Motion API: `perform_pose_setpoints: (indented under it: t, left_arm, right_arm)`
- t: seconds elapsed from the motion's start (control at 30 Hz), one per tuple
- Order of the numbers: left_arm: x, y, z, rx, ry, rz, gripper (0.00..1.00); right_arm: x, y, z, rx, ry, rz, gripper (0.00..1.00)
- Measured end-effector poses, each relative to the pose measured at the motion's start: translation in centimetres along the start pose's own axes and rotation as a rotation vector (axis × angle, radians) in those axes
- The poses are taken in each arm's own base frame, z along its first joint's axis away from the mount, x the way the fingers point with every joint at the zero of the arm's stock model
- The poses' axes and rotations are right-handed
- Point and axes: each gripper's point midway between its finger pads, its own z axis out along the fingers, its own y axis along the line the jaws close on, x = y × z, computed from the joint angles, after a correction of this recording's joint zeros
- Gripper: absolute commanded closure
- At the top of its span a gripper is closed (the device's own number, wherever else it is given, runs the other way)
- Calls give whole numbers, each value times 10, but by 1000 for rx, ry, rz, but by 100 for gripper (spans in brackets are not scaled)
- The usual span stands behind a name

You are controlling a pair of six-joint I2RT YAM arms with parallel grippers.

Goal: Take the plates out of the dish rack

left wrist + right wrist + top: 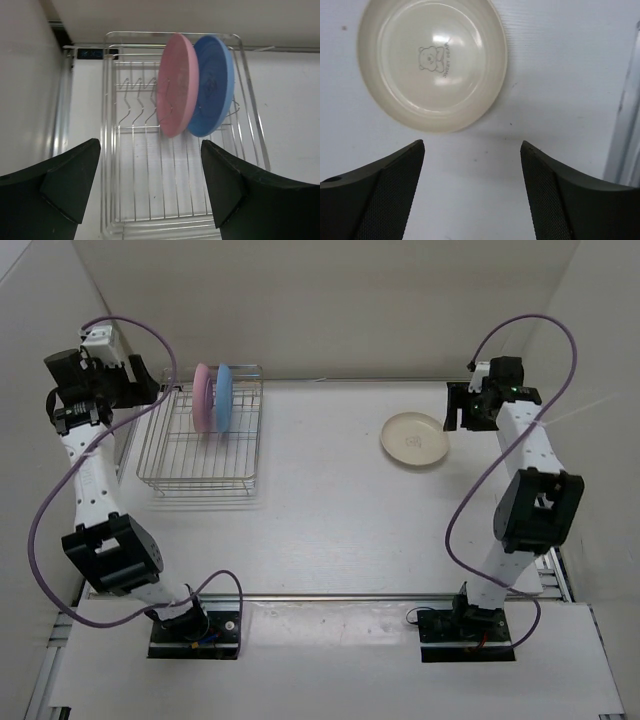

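The silver wire dish rack [200, 475] stands at the back left. A pink plate [203, 398] and a light blue plate [224, 398] stand on edge side by side in its far end. In the left wrist view the pink plate [175, 85] and blue plate [215, 85] lean above the rack's grid [150, 195]. My left gripper [150, 190] [150, 390] is open and empty, just left of the rack. The cream plate [414, 438] lies flat on the table at the back right. My right gripper [472, 192] is open and empty just beside it [462, 410]; the cream plate [432, 62] lies ahead of the fingers.
White walls enclose the table at the back and both sides. A metal rail [625, 130] runs along the right edge of the table. Purple cables [60, 500] loop off both arms.
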Motion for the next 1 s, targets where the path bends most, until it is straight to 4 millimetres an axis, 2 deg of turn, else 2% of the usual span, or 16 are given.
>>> perform_pose_setpoints:
  t: [0.07,0.17,0.23,0.33,0.47,0.63,0.8,1.0]
  left_arm:
    - [4,1,17,74,8,-11,8]
    - [6,-2,52,197,23,-13,0]
    - [9,-4,76,278,30,-24,0]
    - [24,-4,107,370,60,-65,0]
    - [50,-2,135,430,106,-139,0]
    - [69,-11,149,477,147,-204,0]
    - [65,-37,154,534,140,-191,2]
    - [61,-58,157,575,135,-186,14]
  right_arm:
    - [-7,6,-37,-5,-52,-48,17]
    - [-4,16,-83,-18,-110,-120,15]
    - [12,23,-104,-28,-116,-157,15]
    - [36,29,-124,-36,-99,-197,13]
    - [48,33,-141,-33,-94,-222,13]
    - [50,33,-151,-20,-102,-229,13]
    - [53,31,-151,-11,-90,-227,13]
    - [56,32,-149,-14,-81,-224,13]
